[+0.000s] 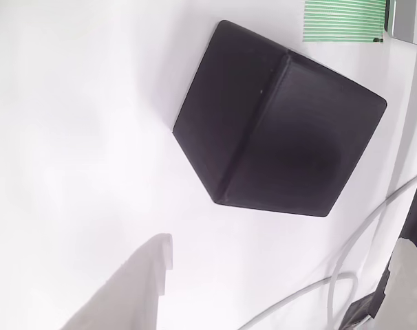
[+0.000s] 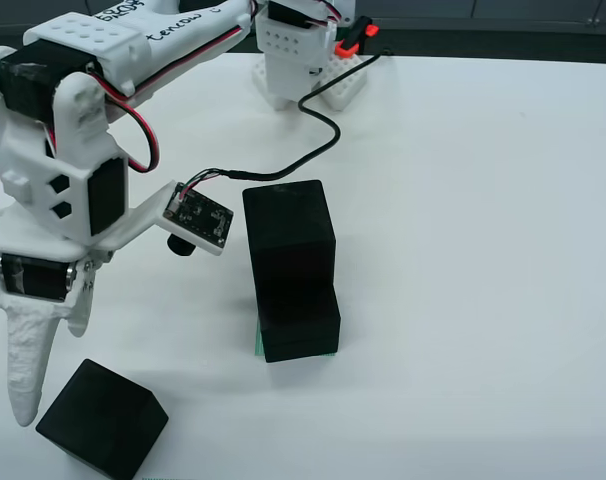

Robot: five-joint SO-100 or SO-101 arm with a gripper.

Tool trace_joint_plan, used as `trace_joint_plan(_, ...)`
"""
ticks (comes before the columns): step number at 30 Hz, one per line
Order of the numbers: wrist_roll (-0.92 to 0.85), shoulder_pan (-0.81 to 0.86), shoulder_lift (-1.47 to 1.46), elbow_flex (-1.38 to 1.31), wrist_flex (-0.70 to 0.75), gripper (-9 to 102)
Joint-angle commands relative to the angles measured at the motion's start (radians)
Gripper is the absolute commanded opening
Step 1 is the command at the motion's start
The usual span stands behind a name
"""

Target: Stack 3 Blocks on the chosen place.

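White tabletop [image 2: 483, 250] all round, with a black cable [image 2: 318, 125] trailing from the arm's base. Mid-table, two done: lower block [image 2: 300, 325] seated on the striped patch [image 2: 260, 346], of which just a green sliver peeks out at the left foot; upper block [image 2: 288, 235] resting on it, set slightly back and leftward rather than flush, so likely to need care when topped. Third, loose block [image 2: 101, 418] lying apart at the near left corner, turned at an angle, evidently the next one wanted. Gripper [image 1: 284, 261] lowered toward it for that reason, spread wide and holding nothing, with pale fingers [image 1: 136, 289] at either side of the view that rides on the gripper. Seen there, loose block ahead of the tips, not yet between them, edge-on and skewed to the opening. Seen from the front, just beside the fingertip, to its right; contact impossible to judge.
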Motion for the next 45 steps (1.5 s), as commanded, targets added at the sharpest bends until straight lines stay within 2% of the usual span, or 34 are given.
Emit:
trace_joint_plan(1,0.104,-0.026,0.032,-0.002,-0.002,40)
trace_joint_plan(8,0.308,-0.066,-0.002,0.023,-0.003,39)
trace_joint_plan(16,0.371,-0.095,-0.106,-0.126,-0.005,38)
trace_joint_plan(45,0.382,-0.107,-0.146,-0.137,-0.002,36)
